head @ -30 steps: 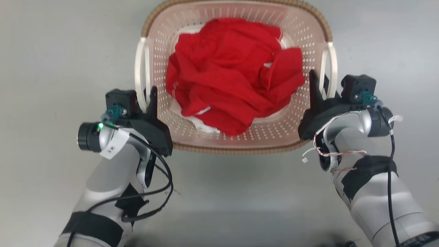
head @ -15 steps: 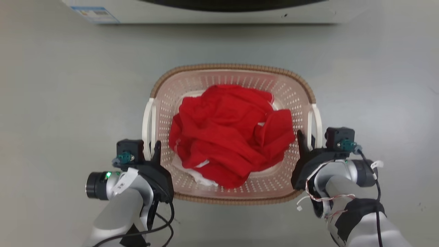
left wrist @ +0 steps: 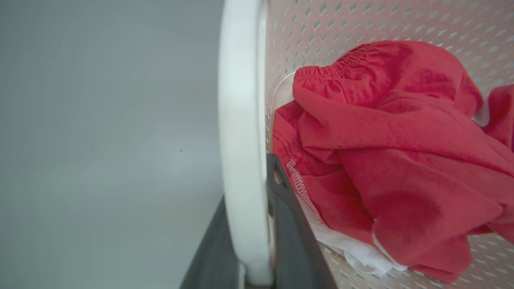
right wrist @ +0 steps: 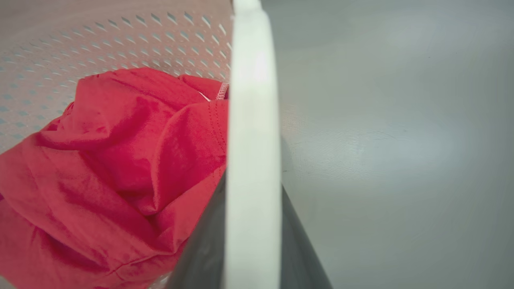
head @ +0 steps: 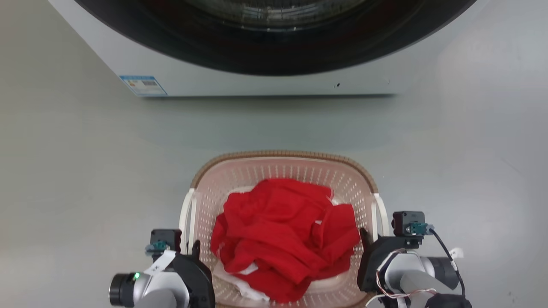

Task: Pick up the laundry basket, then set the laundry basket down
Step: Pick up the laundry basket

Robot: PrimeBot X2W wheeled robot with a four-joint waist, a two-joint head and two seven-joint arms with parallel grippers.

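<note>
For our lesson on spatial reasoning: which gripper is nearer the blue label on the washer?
Left. The left gripper grips the laundry basket below the blue label; the right gripper grips the basket's opposite side, farther to the right.

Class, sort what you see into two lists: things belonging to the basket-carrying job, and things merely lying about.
Job: pale pink perforated plastic laundry basket with brown woven-look rim; left gripper; right gripper.
Just there: crumpled red cloth garment; white metal washer; grey floor.
</note>
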